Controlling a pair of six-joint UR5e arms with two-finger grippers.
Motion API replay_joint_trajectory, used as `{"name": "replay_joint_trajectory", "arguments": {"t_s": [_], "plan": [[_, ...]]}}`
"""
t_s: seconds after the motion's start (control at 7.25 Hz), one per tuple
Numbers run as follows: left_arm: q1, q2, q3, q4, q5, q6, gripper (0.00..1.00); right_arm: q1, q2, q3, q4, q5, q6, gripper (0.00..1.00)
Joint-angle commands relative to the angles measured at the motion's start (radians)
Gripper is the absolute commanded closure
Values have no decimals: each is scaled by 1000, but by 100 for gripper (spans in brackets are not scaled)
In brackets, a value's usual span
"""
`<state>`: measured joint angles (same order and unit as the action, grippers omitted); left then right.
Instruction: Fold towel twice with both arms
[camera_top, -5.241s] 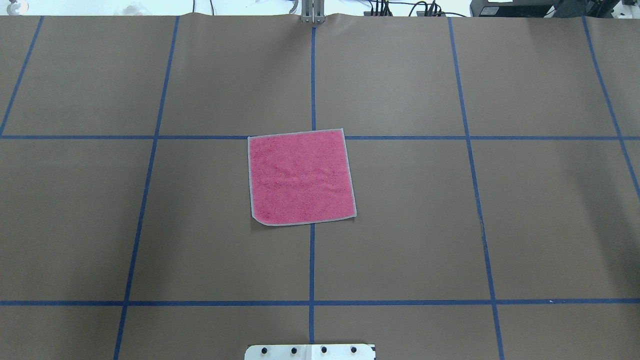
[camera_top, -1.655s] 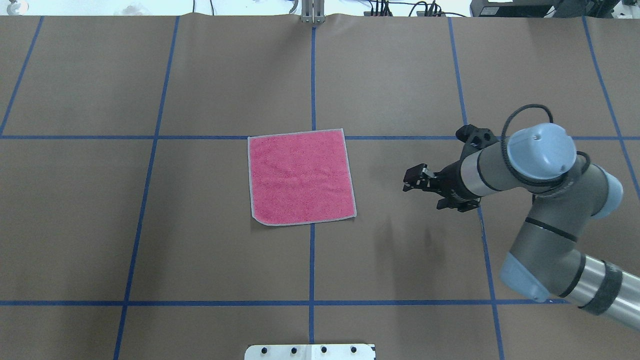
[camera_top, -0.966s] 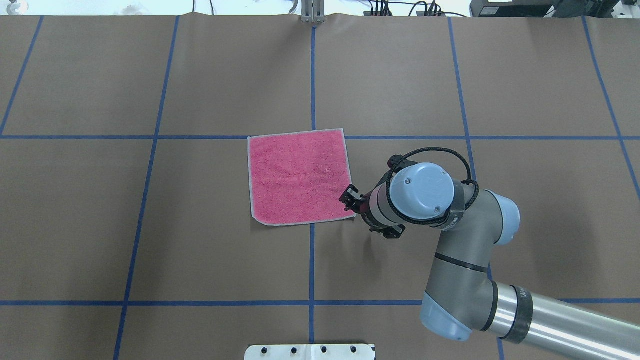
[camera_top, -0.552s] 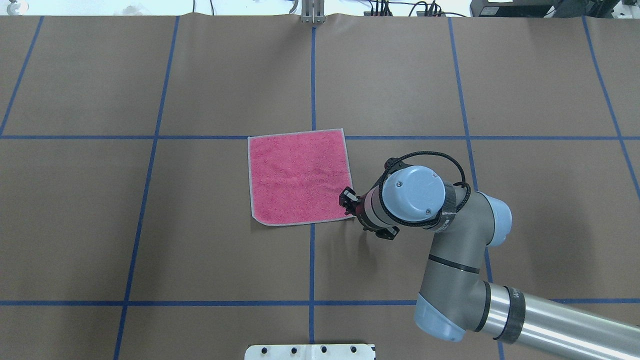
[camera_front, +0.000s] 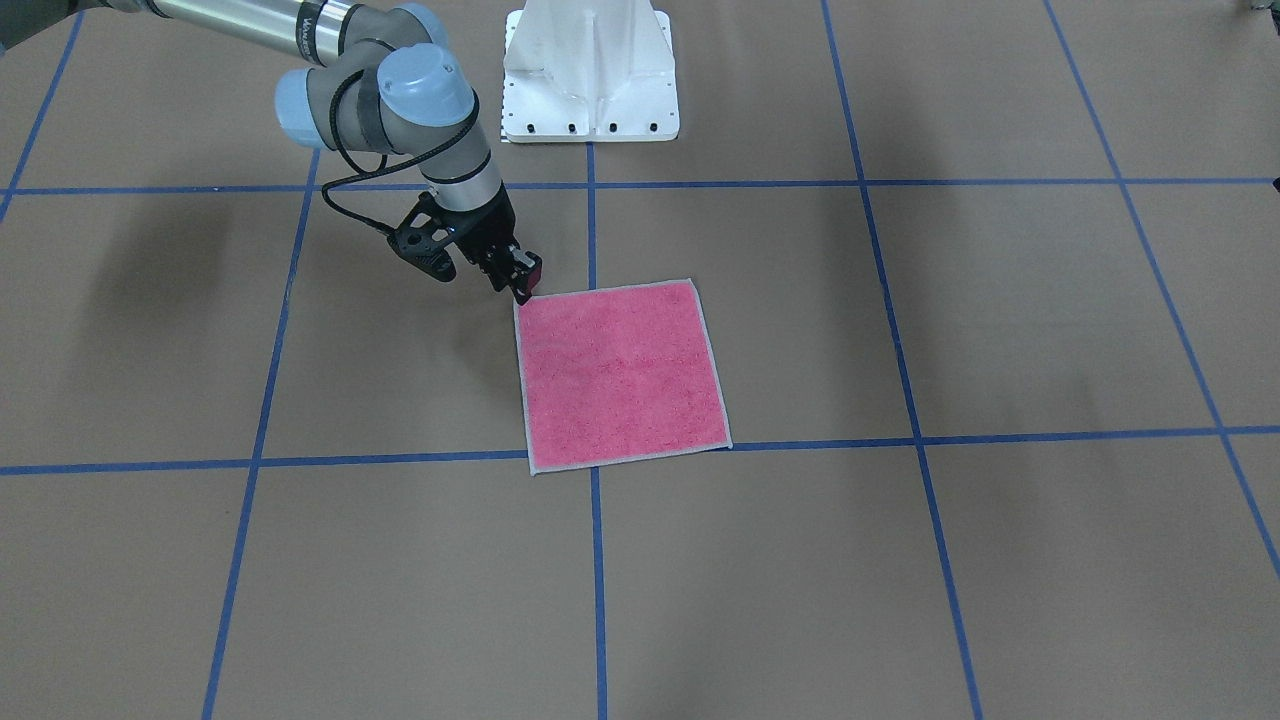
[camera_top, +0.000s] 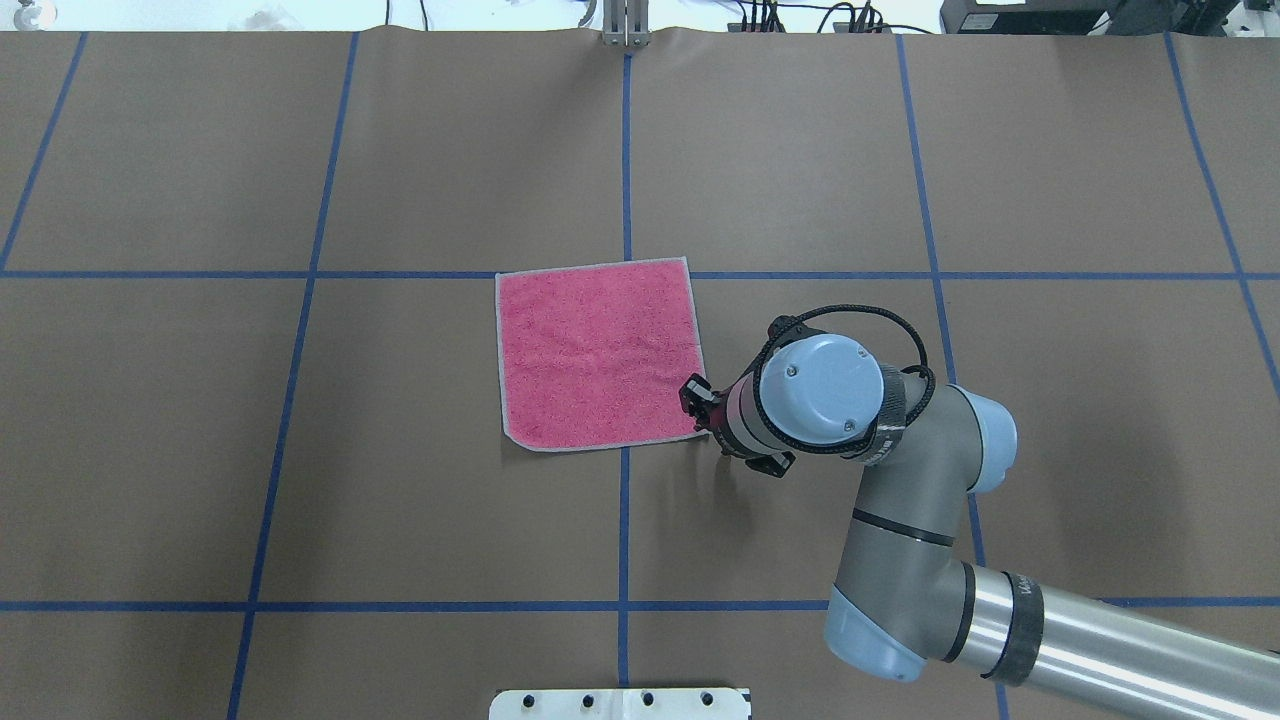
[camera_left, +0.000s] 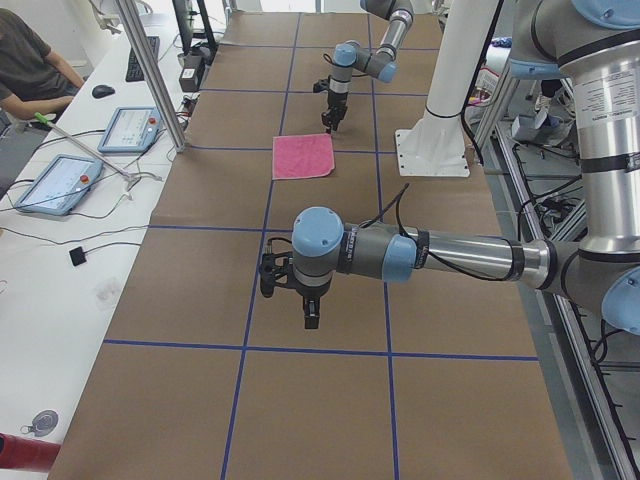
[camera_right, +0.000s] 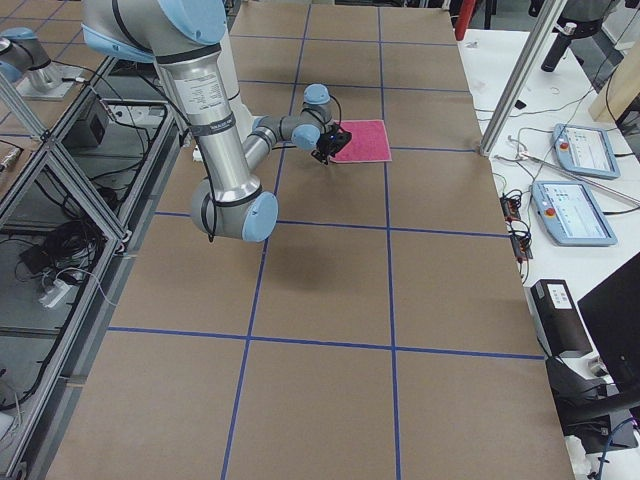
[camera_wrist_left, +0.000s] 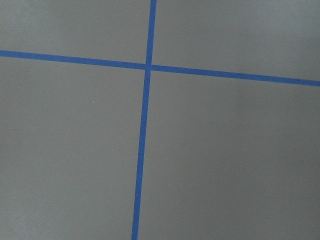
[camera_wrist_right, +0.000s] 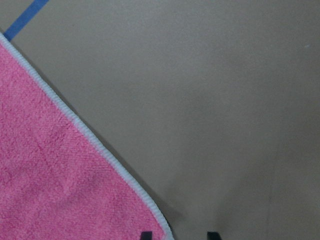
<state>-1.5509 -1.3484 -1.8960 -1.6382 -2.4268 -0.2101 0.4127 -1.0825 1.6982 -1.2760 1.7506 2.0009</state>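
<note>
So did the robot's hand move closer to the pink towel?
Yes. In the overhead view the right gripper moved left, away from the right-hand blue tape line, and now sits at the towel's near right corner.

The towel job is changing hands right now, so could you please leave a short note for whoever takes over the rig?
Right pincer: open and low at the towel corner nearest the robot on its right. The wrist view shows the fingertips apart with the corner between them; nothing is gripped yet.
Left pincer: over bare table, far from the towel; open or shut cannot be told.
Towel: flat, pink face up, unfolded, mid-table.
Done: approach to one corner only.
Left: grip that corner, bring the left pincer to the towel, make both folds.
</note>
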Motion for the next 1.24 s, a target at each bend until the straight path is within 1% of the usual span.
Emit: {"name": "replay_joint_trajectory", "arguments": {"t_s": [0.0, 0.14, 0.28, 0.41, 0.55, 1.1], "plan": [[0, 2, 0, 0, 0, 2, 0, 0, 1, -11, 1, 0, -1, 54], [0, 2, 0, 0, 2, 2, 0, 0, 1, -11, 1, 0, -1, 58], [0, 2, 0, 0, 0, 3, 0, 0, 1, -9, 1, 0, 1, 72], [0, 2, 0, 0, 2, 3, 0, 1, 3, -6, 1, 0, 1, 96], [0, 2, 0, 0, 0, 3, 0, 1, 4, -6, 3, 1, 1, 100], [9, -3, 0, 0, 2, -8, 0, 3, 1, 9, 6, 3, 10, 100]]}}
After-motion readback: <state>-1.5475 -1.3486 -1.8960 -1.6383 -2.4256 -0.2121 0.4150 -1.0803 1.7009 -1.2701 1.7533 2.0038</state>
